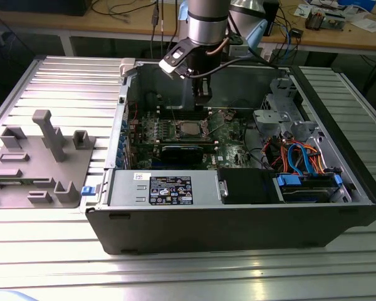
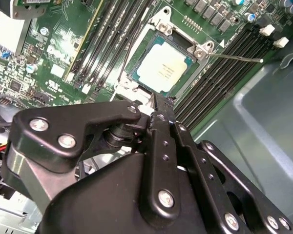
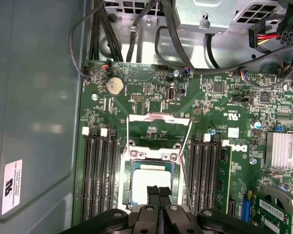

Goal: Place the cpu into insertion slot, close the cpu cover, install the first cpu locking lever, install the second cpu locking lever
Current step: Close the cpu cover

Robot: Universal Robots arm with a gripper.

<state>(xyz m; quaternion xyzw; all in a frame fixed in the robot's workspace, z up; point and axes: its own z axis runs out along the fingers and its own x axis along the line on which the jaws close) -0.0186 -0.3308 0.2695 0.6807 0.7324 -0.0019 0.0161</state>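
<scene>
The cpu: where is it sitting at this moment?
In the first wrist view, the cpu sits in the insertion slot mid-motherboard, between the two banks of memory slots, with the pincer over it; the cpu cover stands open beside it.

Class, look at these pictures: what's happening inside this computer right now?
A robot arm's gripper reaches into an open computer case. The cpu already sits in the insertion slot on the green board. The cpu cover looks swung open, not yet closed. The fingers are together over the cpu's edge, holding nothing.
</scene>
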